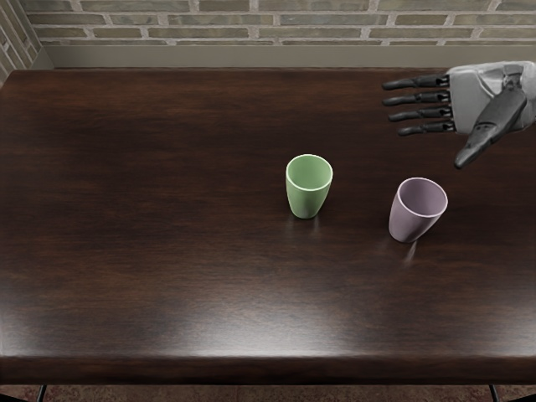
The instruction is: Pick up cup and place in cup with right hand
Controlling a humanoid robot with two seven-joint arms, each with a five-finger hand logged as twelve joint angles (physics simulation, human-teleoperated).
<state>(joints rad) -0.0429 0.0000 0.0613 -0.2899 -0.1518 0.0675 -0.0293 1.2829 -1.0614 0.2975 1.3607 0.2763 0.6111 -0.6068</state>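
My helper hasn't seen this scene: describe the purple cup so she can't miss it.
On the dark wooden table, look toward the right-hand side of the picture. Below the right hand stands the purple cup, upright and open-topped. The green cup is to its left.

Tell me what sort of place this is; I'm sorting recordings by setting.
Probably a simulated indoor room: a dark wood-look table, a brick wall behind it, and a robot's right hand above the table.
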